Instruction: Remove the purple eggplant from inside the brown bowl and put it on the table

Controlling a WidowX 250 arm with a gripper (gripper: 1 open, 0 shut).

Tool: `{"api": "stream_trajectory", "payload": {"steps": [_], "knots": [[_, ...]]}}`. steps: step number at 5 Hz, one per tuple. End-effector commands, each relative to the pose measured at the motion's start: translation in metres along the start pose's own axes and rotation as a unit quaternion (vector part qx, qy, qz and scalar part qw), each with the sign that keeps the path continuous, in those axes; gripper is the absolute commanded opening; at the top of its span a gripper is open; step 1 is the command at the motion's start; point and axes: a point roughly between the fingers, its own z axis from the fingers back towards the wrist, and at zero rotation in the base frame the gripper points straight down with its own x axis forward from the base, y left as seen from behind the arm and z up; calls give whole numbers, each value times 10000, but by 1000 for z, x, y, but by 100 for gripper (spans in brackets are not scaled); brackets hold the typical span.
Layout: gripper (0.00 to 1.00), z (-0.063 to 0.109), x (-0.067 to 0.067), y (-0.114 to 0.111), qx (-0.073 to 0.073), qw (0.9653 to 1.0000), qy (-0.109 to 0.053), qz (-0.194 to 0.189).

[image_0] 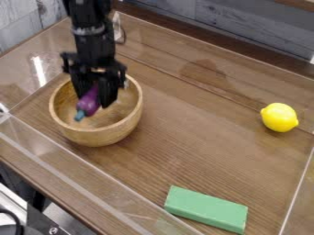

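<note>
One blurred set of jaws [94, 90], upper left of the frame, was closed on the eggplant [87, 105], partly hiding it, over the bowl [95, 134].

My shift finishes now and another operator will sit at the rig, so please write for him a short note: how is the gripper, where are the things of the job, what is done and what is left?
Gripper: shut on the purple eggplant, which is tilted, its teal tip low.
Bowl: at the left of the picture, upright on the table; the eggplant appears over its inside, but how high I cannot tell.
Done: the eggplant is gripped.
Left: bring it clear of the rim, set it down on the table, open the gripper.
Not for this job: yellow lemon and green block, both on the table.
</note>
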Motion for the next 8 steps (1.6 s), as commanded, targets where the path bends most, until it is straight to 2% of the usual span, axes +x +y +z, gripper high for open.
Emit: {"api": "stream_trajectory", "payload": {"steps": [1, 2, 3, 4, 6, 7, 8], "knots": [[0, 37, 8, -10, 39, 9990, -436, 59], [0, 50, 7, -27, -55, 9986, -512, 85], [0, 53, 5, -54, -168, 9985, -513, -56], [0, 47, 5, -95, -277, 9982, -470, -255], [0, 12, 0, -160, -334, 9979, -265, -478], [0, -7, -5, -175, -281, 9976, -213, -594], [0, -17, 2, -176, -290, 9978, -230, -556]]}}
